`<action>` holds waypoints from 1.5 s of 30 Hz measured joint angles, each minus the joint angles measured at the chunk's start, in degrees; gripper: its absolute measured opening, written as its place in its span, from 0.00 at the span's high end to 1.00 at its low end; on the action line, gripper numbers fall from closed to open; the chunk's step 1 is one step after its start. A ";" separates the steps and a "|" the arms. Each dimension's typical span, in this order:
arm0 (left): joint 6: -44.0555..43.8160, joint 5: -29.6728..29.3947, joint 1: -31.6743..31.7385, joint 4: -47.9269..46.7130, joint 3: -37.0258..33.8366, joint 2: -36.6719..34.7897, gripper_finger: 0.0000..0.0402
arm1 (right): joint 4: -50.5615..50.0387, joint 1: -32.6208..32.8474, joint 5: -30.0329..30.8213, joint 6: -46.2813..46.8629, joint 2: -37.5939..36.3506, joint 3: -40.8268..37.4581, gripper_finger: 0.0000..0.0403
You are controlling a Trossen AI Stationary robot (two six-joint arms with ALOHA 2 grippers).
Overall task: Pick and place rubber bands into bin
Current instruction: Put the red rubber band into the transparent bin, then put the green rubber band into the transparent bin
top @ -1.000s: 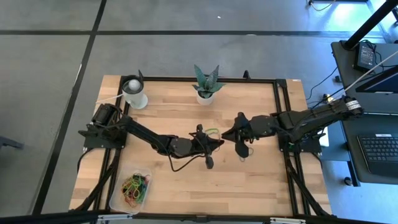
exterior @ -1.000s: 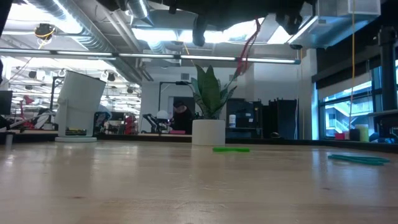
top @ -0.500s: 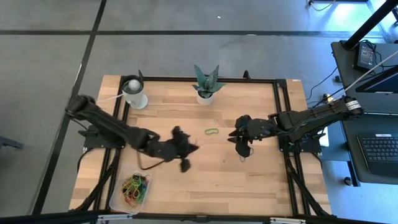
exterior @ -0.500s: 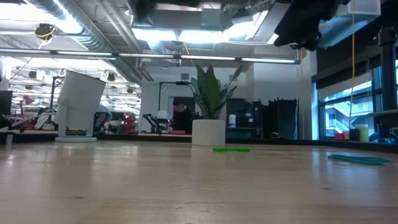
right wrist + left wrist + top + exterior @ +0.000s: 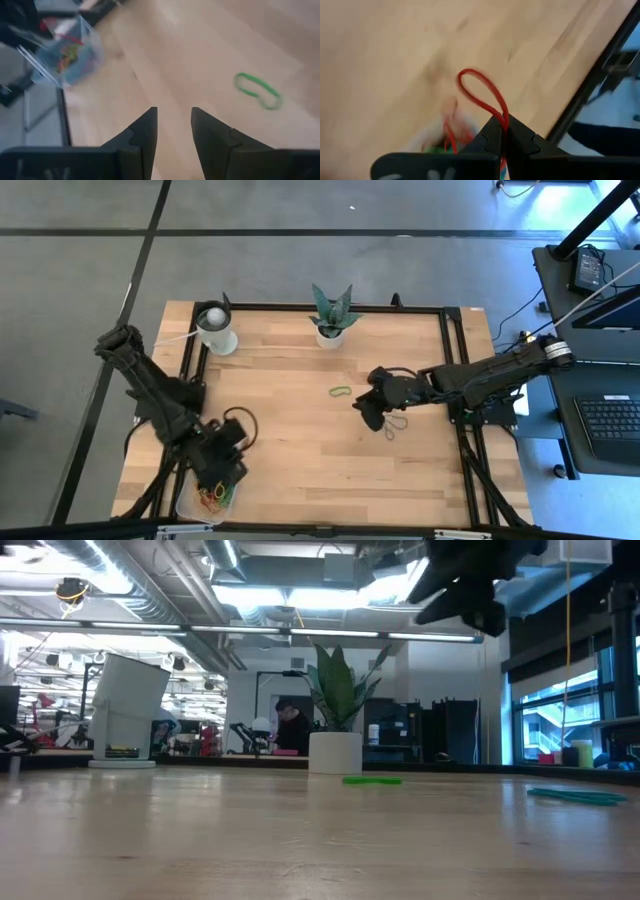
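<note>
Now your left tool (image 5: 222, 463) sits over the bin (image 5: 205, 502) at the front left corner of the counter (image 5: 300, 450); a second ago it was at the middle of the counter, close to the right tool. Its fingers (image 5: 492, 137) are pressed together on a red rubber band (image 5: 482, 95), whose loop stands out past the fingertips in the left wrist view. Your right tool (image 5: 372, 408) hangs right of the counter's middle and has shifted slightly toward the centre; its fingers (image 5: 145, 132), nearly closed a second ago, now stand apart with nothing between them.

The bin is a clear tub holding a tangle of rubber bands (image 5: 212, 495) in green, red, orange and yellow. One green rubber band (image 5: 341, 391) lies flat on the bare wood near the middle, just left of the right tool, where it lay before. Another small band (image 5: 397, 423) lies beside the right tool.

Your left arm runs from its base at the left edge down toward the front corner, sharply bent. Your right arm reaches in from the right edge, stretched nearly level. A white cup (image 5: 216, 328) and a potted plant (image 5: 330, 312) stand at the far edge.
</note>
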 joint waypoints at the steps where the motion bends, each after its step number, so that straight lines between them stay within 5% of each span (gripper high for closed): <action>1: -2.50 0.50 -1.76 -0.93 0.00 0.02 0.99 | 1.91 0.00 -0.01 1.47 1.12 0.00 0.70; 10: -15.07 0.30 -16.05 -4.97 -0.02 1.51 0.99 | 23.75 0.48 -0.10 12.67 14.72 0.00 0.70; 18: -15.53 6.53 -18.93 -8.95 -0.11 7.73 0.98 | 37.03 5.34 2.02 15.88 23.54 2.11 0.70; 25: -9.69 7.05 -18.77 -10.32 -0.11 9.87 0.85 | 22.77 7.23 2.80 15.94 26.05 12.15 0.70; 34: -8.68 6.73 -17.06 -18.67 -0.11 9.86 0.65 | -11.94 7.21 2.86 19.63 26.02 26.99 0.70; 40: -5.20 6.65 -11.74 -23.56 -0.11 9.86 0.64 | -35.26 7.21 1.93 26.10 25.97 29.85 0.70; 45: 0.89 4.96 -4.95 -25.54 -0.11 9.45 0.68 | -46.55 6.49 -4.78 26.53 25.97 26.37 0.73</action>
